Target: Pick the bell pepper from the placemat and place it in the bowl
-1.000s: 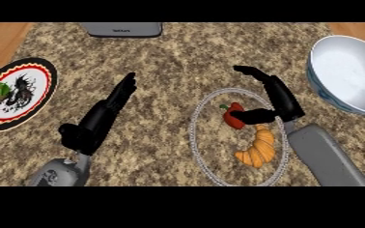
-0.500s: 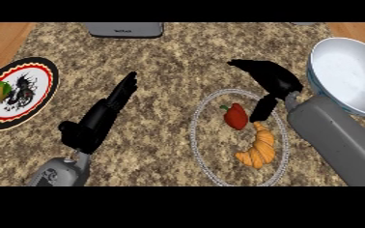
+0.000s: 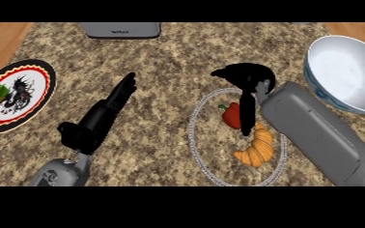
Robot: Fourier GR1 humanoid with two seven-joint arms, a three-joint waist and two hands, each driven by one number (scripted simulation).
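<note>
Just beside the right hand (image 3: 246, 79)'s down-pointing, unclosed fingers (image 3: 246, 118), the small glossy red bell pepper (image 3: 231, 115) looks light, slippery; pinch its sides.

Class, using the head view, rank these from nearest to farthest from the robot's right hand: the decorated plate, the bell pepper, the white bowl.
Measured from the right hand:
1. Bell pepper: on the round placemat, just below the hand, beside its down-reaching fingers.
2. White bowl: at the right edge.
3. Decorated plate: far left edge, beyond the left hand.

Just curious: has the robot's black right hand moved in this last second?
Yes. The black right hand swung over the red bell pepper, toward the round placemat's middle.
</note>
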